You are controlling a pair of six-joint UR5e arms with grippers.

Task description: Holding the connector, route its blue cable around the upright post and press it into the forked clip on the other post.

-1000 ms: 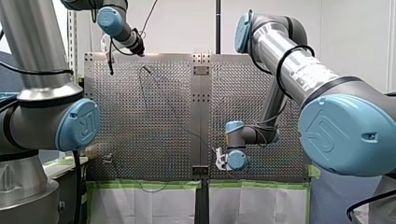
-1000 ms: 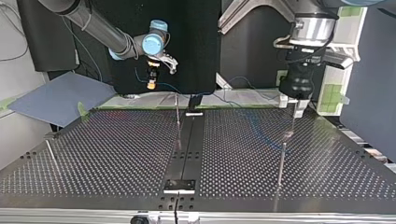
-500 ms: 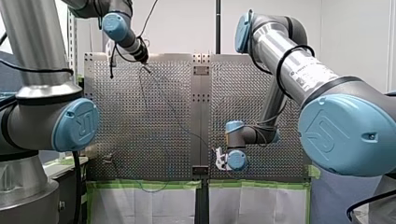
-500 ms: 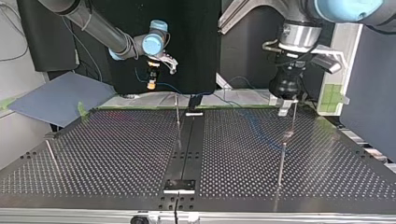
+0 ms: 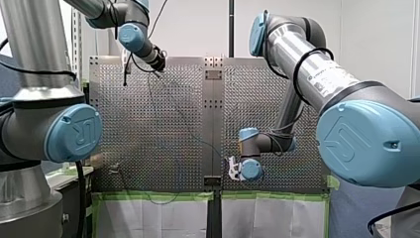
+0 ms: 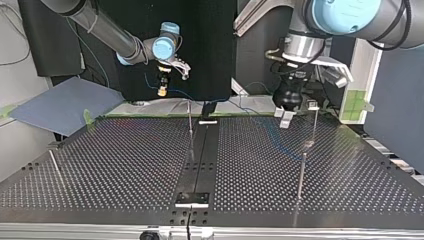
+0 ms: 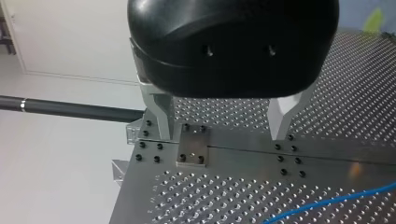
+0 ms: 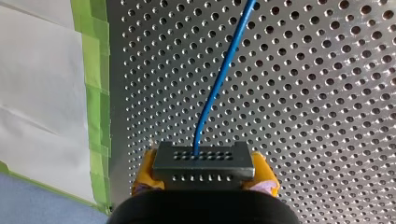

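— The right pincer (image 8: 204,177): state?
— I see its yellow pads (image 8: 144,173) clamped on the connector (image 8: 203,161), held above the table (image 8: 327,116); the blue cable (image 8: 224,70) leads ahead.
— The left pincer (image 7: 219,128)?
— Wide open, empty, over the table.

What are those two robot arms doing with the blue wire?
My right gripper is pinching a dark connector between its yellow pads, up above the table. A blue cable runs out of the connector and across the holes in the table. My left gripper hangs open and empty, near a thin upright post. Whether the cable sits in any clip, I can't tell.
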